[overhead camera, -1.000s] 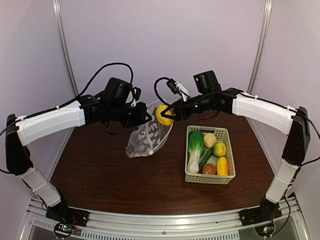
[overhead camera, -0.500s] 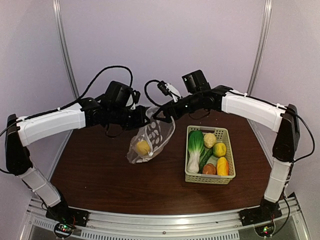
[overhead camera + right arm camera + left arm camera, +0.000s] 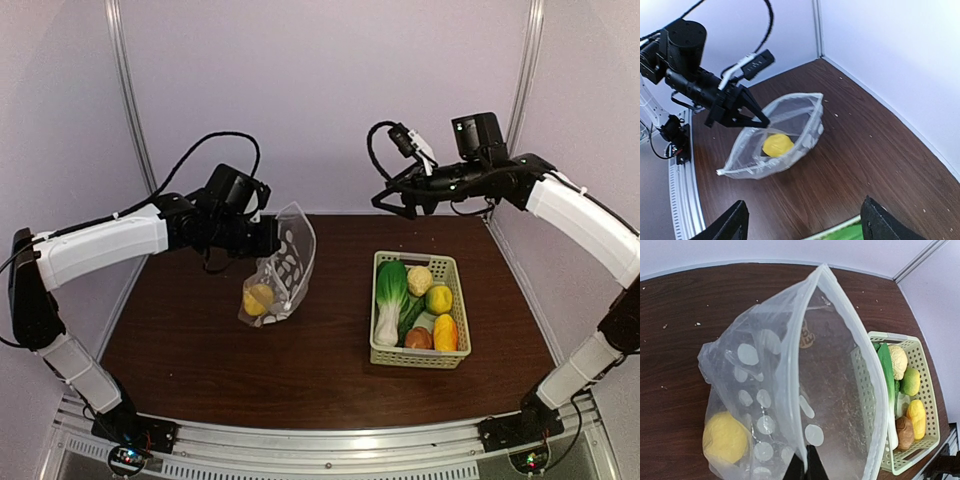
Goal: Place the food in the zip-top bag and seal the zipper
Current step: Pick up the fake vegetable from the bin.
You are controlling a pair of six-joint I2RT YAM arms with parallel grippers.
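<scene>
Left fingers [image 3: 816,469] clamp bag [image 3: 283,262] rim; bag sags open above counter [image 3: 200,350], one lemon [image 3: 258,298] inside. Right fingers [image 3: 732,225] spread, empty. Film looks floppy and slick: grip only the zipper strip [image 3: 792,365]. Basket [image 3: 412,358] food [image 3: 390,290] likely light, smooth; pinch across middle

The zip-top bag [image 3: 830,390] at frame centre was thin clear plastic film, glossy and wrinkled, printed with opaque white dots. The lemon [image 3: 725,437] inside it, at lower left, had a matt, finely pebbled yellow skin. The counter [image 3: 670,365] was dark brown wood-grain, smooth, with a low sheen and pale specks. The basket [image 3: 923,370] at right was pale green moulded lattice plastic. The left hand [image 3: 805,464] at the bottom edge was matt black.
</scene>
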